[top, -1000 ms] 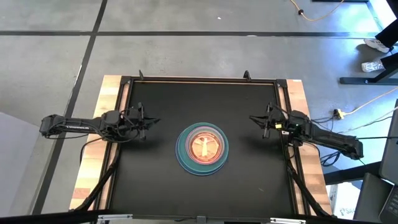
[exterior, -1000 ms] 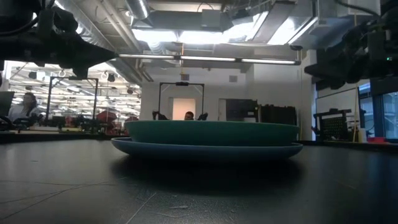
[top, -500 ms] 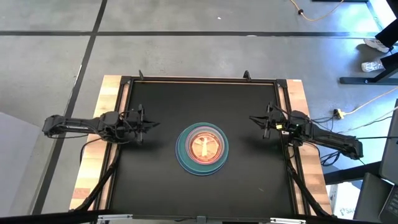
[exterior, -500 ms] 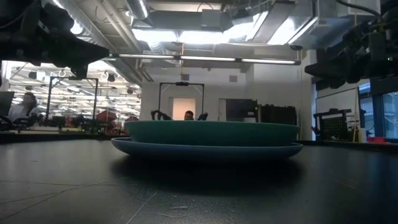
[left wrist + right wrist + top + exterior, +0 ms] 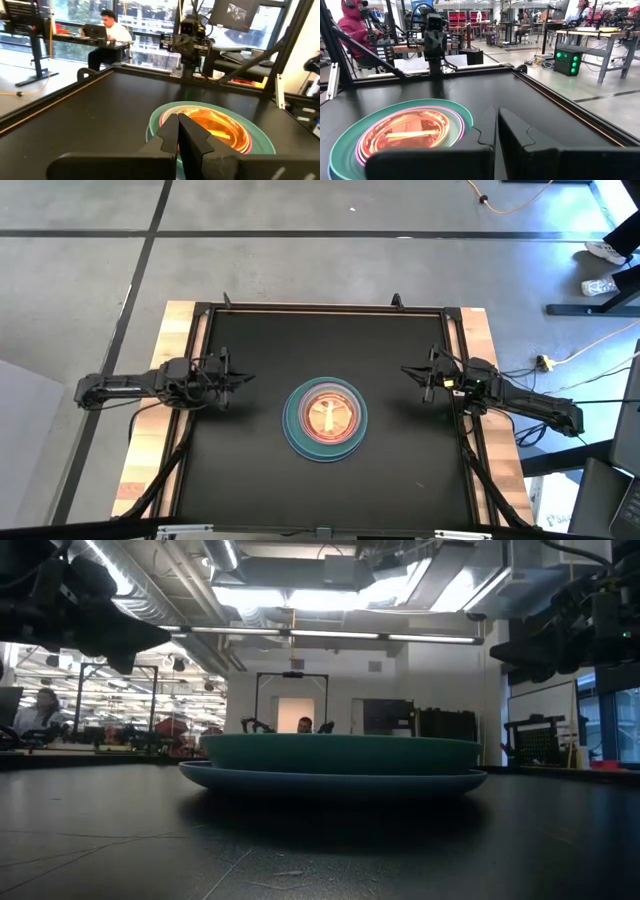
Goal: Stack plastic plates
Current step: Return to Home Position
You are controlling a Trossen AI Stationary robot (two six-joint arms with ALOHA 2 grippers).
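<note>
The plastic plates stand in one stack [image 5: 326,420] at the table's middle. A translucent orange dish with a centre stripe [image 5: 405,131] is on top, with pink and teal rims around it and a blue-grey plate [image 5: 330,783] at the bottom on the black mat. My left gripper [image 5: 247,378] hovers shut left of the stack, pointing at it; the left wrist view shows its fingers closed [image 5: 178,134] before the stack [image 5: 250,131]. My right gripper [image 5: 404,370] hovers shut right of the stack, fingers together [image 5: 497,131]. Neither touches the plates.
The black mat [image 5: 260,470] covers the table inside a dark frame [image 5: 320,308], with wooden strips at the left [image 5: 150,440] and right sides. Bare mat surrounds the stack. People sit at desks in the room beyond [image 5: 111,35], [image 5: 352,25].
My left gripper has drawn back a little toward the table's left edge, staying shut. The right arm and the stack have kept still.
</note>
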